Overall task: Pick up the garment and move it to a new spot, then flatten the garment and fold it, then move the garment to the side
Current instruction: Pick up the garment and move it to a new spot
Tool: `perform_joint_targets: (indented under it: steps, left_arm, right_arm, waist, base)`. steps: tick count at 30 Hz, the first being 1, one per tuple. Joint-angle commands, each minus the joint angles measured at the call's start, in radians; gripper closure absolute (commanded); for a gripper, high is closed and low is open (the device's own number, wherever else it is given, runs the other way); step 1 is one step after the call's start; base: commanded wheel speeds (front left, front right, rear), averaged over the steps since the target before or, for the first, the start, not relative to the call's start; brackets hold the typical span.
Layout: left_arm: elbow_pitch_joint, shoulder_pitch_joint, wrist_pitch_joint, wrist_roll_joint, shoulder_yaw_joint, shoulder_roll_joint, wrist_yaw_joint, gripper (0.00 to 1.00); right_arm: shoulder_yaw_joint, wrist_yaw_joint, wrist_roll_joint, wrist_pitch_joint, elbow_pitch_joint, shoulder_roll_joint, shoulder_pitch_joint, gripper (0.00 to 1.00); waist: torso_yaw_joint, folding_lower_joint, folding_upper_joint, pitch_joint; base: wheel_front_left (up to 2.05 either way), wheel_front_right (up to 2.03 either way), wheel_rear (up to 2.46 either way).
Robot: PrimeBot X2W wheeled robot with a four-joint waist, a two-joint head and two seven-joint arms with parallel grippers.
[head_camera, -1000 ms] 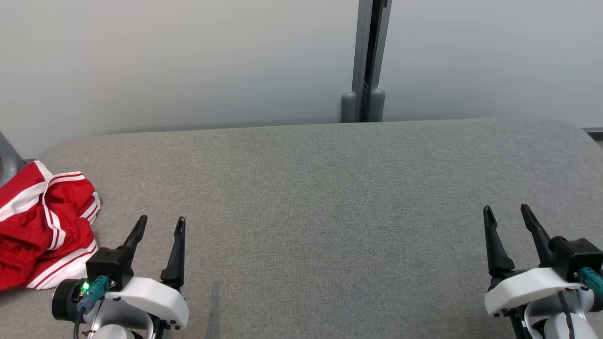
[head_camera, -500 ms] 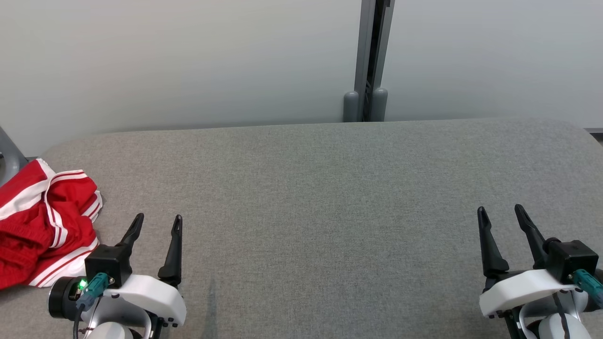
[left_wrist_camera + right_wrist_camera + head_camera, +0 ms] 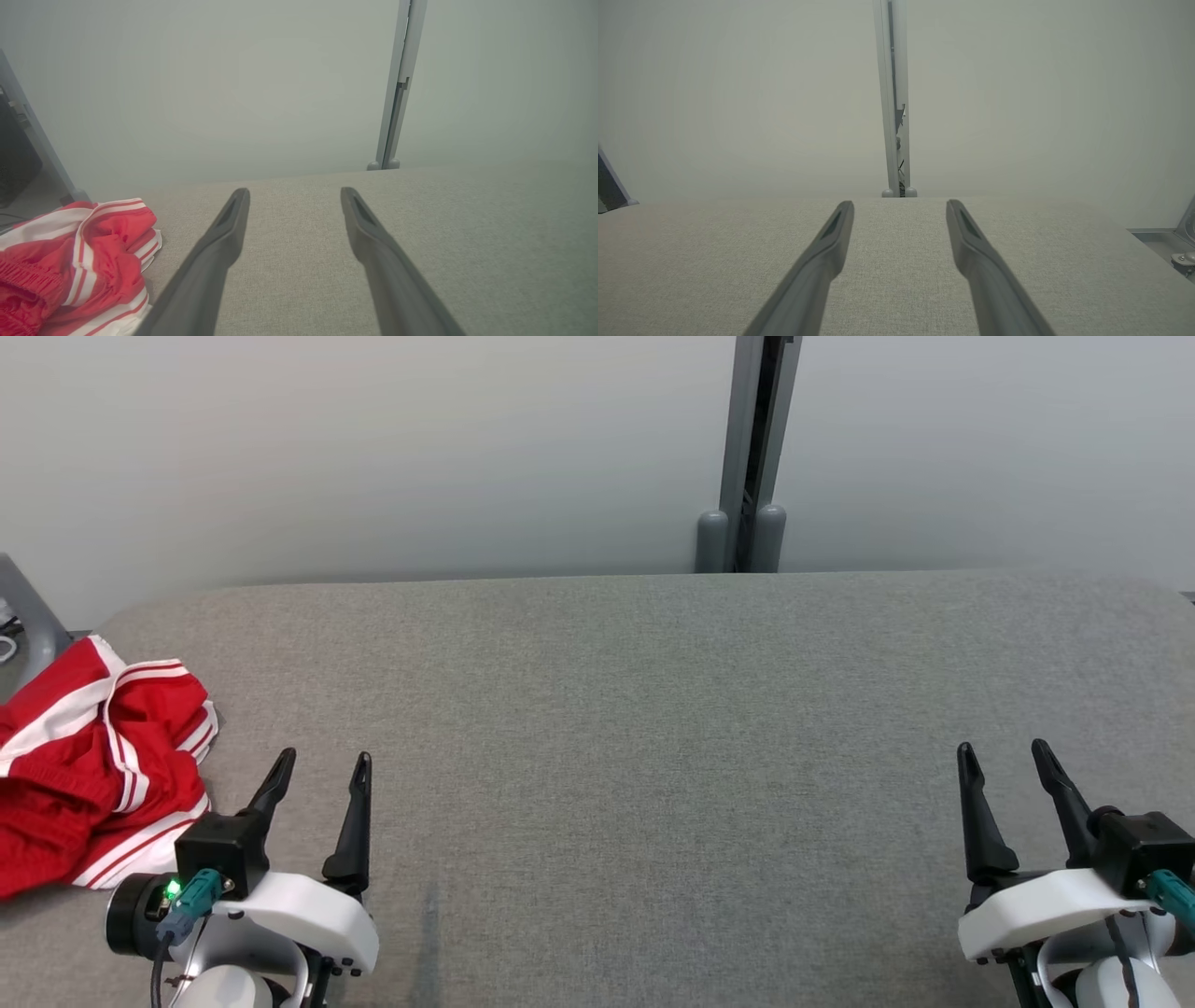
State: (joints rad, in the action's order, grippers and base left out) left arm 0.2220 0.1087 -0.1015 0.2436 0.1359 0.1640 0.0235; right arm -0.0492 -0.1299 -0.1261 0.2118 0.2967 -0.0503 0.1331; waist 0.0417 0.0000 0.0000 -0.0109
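Garment [image 3: 98, 761] was a red piece with white stripes, crumpled in a heap at the far left end of the grey fabric surface [image 3: 635, 709]. Part of it ran off the left side of the head view. The left wrist view showed a gathered elastic waistband bunched at the lower left. It was not flattened or folded, and nothing was touching it.

Left pincer [image 3: 325, 759] hung well above the near left of the surface, just right of the garment. It was close to the striped hem but apart from it. Its fingers were spread wide and pointed toward the wall [image 3: 373, 448], with nothing between them. A green light [image 3: 171, 890] was lit on its wrist housing.

Right pincer [image 3: 1003, 749] hung at the near right, well apart from the garment. It was also spread wide and gripped nothing. In the right wrist view, grey fabric lay between its fingers. Neither pincer touched the surface; both hung well above it.

The wall behind was pale and plain. A grey vertical post [image 3: 754, 448] stood right of centre, with two rounded feet at its base by the surface's back edge.
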Motion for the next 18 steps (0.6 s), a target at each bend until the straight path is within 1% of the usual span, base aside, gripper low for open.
perform_joint_targets:
  steps: [1, 5, 10, 15, 16, 18]
  left_arm:
    - [-0.002, 0.019, -0.002, -0.001, 0.0, 0.001, 0.002, 0.0]
    - [-0.002, 0.036, -0.014, 0.008, -0.01, 0.002, 0.014, 0.0]
    - [-0.003, 0.058, -0.033, 0.027, -0.036, 0.001, 0.031, 0.0]
    - [0.005, 0.07, -0.056, 0.049, -0.068, 0.002, 0.047, 0.0]
    - [0.009, 0.073, -0.064, 0.057, -0.075, 0.002, 0.049, 0.0]
    - [0.011, 0.071, -0.072, 0.067, -0.085, 0.004, 0.051, 0.0]
  right_arm:
    - [-0.001, -0.001, 0.001, 0.001, -0.008, -0.003, -0.007, 0.0]
    - [0.009, -0.001, 0.008, -0.006, -0.02, -0.003, -0.001, 0.0]
    - [0.026, -0.001, 0.013, -0.016, -0.054, -0.004, 0.017, 0.0]
    - [0.046, -0.001, 0.02, -0.027, -0.084, -0.007, 0.027, 0.0]
    - [0.045, -0.001, 0.019, -0.033, -0.095, -0.007, 0.029, 0.0]
    - [0.058, -0.001, 0.021, -0.038, -0.106, -0.006, 0.034, 0.0]
  waist:
    - [0.018, 0.0, 0.0, 0.005]
    - [0.066, 0.0, 0.0, 0.017]
    - [0.158, 0.0, 0.0, 0.045]
    - [0.264, 0.0, 0.0, 0.069]
    - [0.309, 0.0, 0.0, 0.074]
    - [0.348, 0.0, 0.0, 0.079]
  base:
    - [0.0, 0.0, 0.0]
    - [0.0, 0.0, 0.0]
    - [0.0, 0.0, 0.0]
    - [0.0, 0.0, 0.0]
    - [0.0, 0.0, 0.0]
    - [0.0, 0.0, 0.0]
